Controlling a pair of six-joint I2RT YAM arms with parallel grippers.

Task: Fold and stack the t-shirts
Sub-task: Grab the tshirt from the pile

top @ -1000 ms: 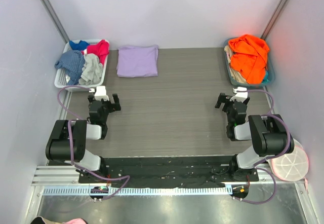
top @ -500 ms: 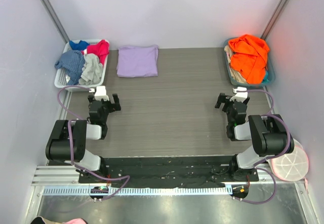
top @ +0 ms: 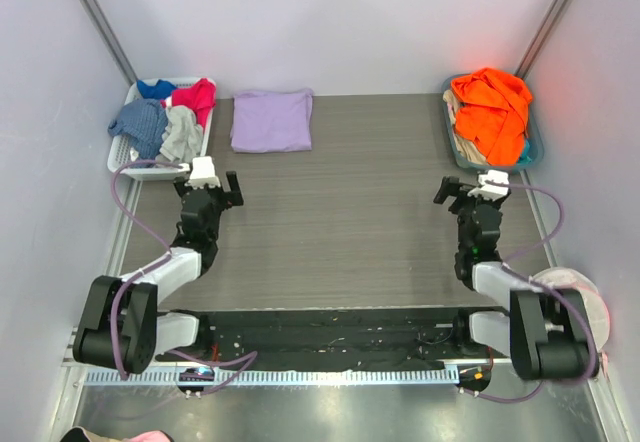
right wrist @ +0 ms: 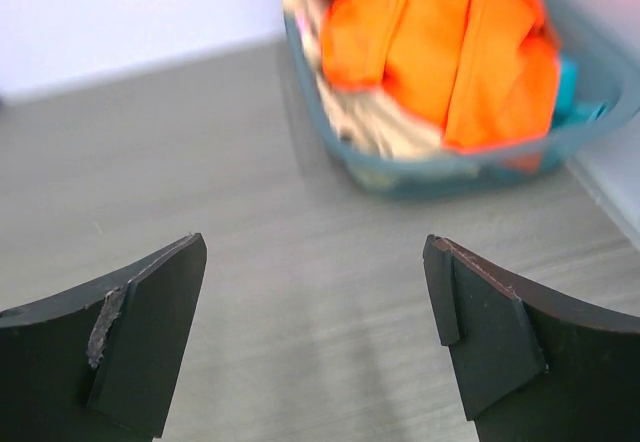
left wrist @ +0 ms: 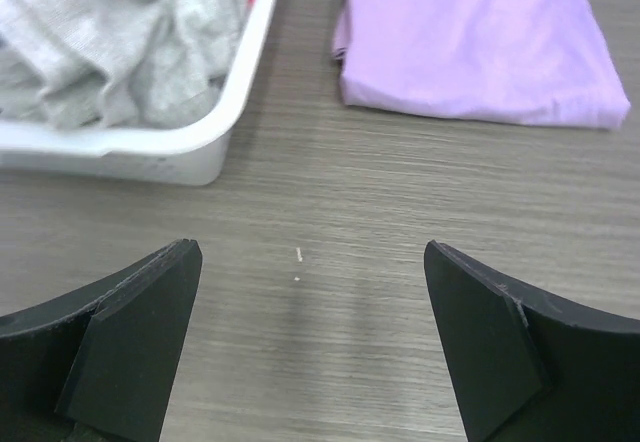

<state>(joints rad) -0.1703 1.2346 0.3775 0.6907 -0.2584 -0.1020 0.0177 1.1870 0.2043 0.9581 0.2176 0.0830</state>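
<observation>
A pale lavender t-shirt [top: 271,120] lies folded flat at the far left of the table, also seen in the left wrist view [left wrist: 470,42]. My left gripper [top: 208,190] hovers low over the table, nearer than this shirt and a little to its left. It is open with nothing between its fingers [left wrist: 310,332]. My right gripper [top: 470,192] is open and empty too [right wrist: 315,322], a short way in front of the teal basket. A sliver of turquoise cloth [right wrist: 567,84] shows beside the orange garment there; I cannot tell if it is the teal t-shirt.
A white basket [top: 128,165] at the far left holds blue, red and grey garments; its corner is just ahead-left of my left gripper [left wrist: 200,152]. A teal basket [top: 533,152] at the far right holds a bright orange garment [top: 492,107]. Walls close in both sides.
Both arms have lifted, carrying the grippers higher above the table. Both grippers stayed open; the clothes have not moved.
</observation>
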